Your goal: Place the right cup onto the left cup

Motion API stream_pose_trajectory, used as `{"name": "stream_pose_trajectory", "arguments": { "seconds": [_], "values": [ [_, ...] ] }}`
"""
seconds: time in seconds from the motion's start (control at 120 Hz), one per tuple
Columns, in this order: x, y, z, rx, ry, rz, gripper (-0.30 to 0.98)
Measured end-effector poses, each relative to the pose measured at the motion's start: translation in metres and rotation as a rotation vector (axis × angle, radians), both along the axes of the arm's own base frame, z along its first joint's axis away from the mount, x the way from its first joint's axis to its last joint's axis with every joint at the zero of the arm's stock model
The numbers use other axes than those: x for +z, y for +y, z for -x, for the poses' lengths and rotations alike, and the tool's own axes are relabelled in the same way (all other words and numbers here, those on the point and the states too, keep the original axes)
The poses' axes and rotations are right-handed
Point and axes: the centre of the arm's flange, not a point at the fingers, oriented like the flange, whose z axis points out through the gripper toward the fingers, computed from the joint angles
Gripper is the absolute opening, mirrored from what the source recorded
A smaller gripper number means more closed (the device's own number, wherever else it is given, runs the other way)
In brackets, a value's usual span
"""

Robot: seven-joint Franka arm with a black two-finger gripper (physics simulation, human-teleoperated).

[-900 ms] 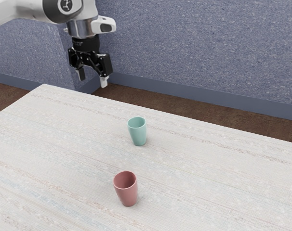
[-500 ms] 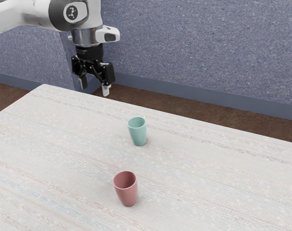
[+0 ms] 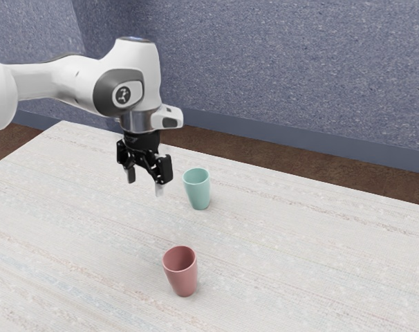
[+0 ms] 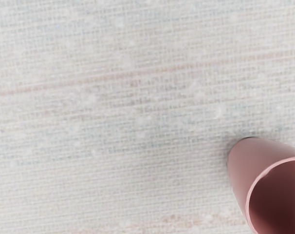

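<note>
The fingers are wide open and have nothing between them. They are in the air above the bench. The pink cup stands upright on the bench, lower than the fingers and apart from them, toward the exterior camera. The green cup stands upright, farther from this camera than the pink one.

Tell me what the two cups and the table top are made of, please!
The green cup and the pink cup look like smooth plastic or glazed ceramic; I can't tell which. Their walls are even, with a soft sheen. The table top looks like dull woven cloth: fine crossing threads show, though it could be a printed pattern.
</note>
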Motion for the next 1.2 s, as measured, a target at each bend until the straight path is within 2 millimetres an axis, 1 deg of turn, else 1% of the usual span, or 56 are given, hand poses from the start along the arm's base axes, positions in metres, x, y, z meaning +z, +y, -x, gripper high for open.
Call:
{"name": "stream_pose_trajectory", "arguments": {
  "seconds": [0.067,0.142,0.217,0.308,0.467,0.592,0.7,0.817,1.2],
  "values": [
    [-0.010,-0.004,0.006,-0.008,-0.006,0.003,0.69],
    [-0.021,-0.008,0.018,-0.019,-0.014,0.006,0.69],
    [-0.024,-0.012,0.032,-0.026,-0.029,0.012,0.69],
    [-0.026,-0.020,0.040,-0.030,-0.045,0.016,0.69],
    [-0.034,-0.047,0.048,-0.042,-0.049,0.026,0.69],
    [-0.046,-0.071,0.061,-0.057,-0.031,0.035,0.69],
    [-0.055,-0.082,0.068,-0.060,-0.024,0.036,0.69],
    [-0.060,-0.079,0.066,-0.037,-0.024,0.036,0.69],
    [-0.090,-0.049,0.050,0.062,0.001,0.031,0.69]
  ]
}}
